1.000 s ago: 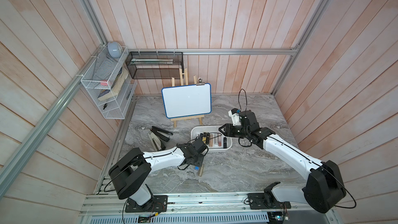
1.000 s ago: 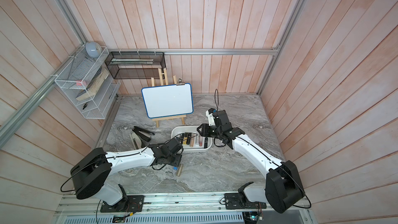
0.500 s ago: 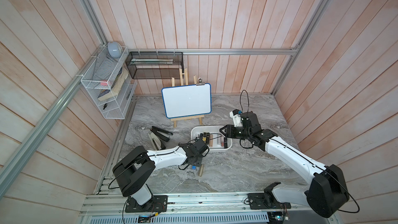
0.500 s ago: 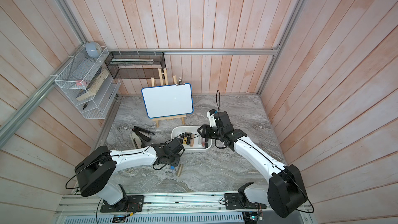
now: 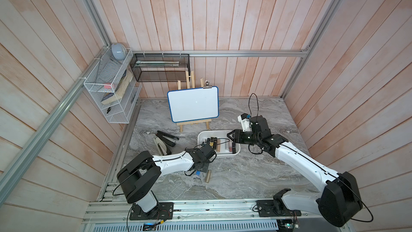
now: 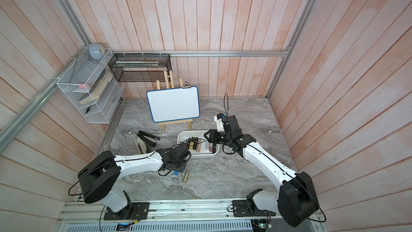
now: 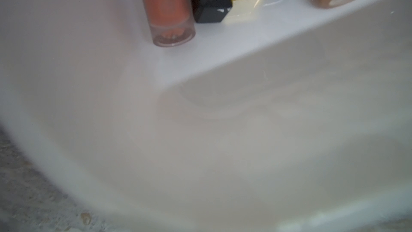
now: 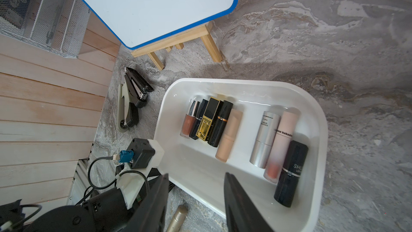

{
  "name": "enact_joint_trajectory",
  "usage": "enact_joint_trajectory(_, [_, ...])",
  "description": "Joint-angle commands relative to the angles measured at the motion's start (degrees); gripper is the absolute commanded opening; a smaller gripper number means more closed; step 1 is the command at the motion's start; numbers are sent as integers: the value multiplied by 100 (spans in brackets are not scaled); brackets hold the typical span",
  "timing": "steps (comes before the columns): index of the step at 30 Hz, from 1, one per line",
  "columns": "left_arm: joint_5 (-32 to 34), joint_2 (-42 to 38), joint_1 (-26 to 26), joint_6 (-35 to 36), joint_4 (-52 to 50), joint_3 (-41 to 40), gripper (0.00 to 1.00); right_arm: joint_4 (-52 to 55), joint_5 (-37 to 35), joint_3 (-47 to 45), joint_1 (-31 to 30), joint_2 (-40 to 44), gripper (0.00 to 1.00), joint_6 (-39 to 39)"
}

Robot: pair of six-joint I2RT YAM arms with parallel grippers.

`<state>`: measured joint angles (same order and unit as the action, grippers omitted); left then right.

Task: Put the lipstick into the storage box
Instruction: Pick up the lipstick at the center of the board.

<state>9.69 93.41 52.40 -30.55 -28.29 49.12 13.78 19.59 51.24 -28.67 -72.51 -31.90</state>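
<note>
Left gripper (image 5: 207,161) is closed, but its fingers are hidden beneath its own wrist in both top views and are not shown in the left wrist view. Whether anything is held cannot be told. The right gripper (image 8: 196,175) is seen with its jaws parted and nothing between them.

Nine lipsticks are counted. Eight are laid in the storage box (image 8: 250,108), directly beneath the right gripper's fingertips: a row of five (image 8: 210,121) and a row of three (image 8: 278,146). The ninth, a gold lipstick (image 5: 208,176), is left on the marble table (image 5: 256,179) outside the box, just beside the left gripper on the side away from the box. Two staplers (image 8: 133,90) are found off to the left gripper's left, and one whiteboard (image 5: 192,104) is stood beyond both grippers.

The left wrist view is blurred and almost filled by the box's white wall; only the cut-off ends of the row of five are made out. In the right wrist view the gold lipstick is cut off by the frame edge.

The left arm is stretched low toward the box's near corner. The right arm is bent at the elbow, its gripper turned sideways toward the left arm.
</note>
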Motion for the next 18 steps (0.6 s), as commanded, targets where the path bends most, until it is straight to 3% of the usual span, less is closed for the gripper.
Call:
enact_joint_trajectory(1, [-61,-1,-45,22,-167,-70,21,3,101,-114,28,88,45,-53])
enact_joint_trajectory(8, [-210,-673,-97,13,-257,-144,21,-90,220,-156,28,75,46,-105])
enact_joint_trajectory(18, [-976,-2674,-596,-59,-91,-406,21,-567,771,-320,28,72,47,-302])
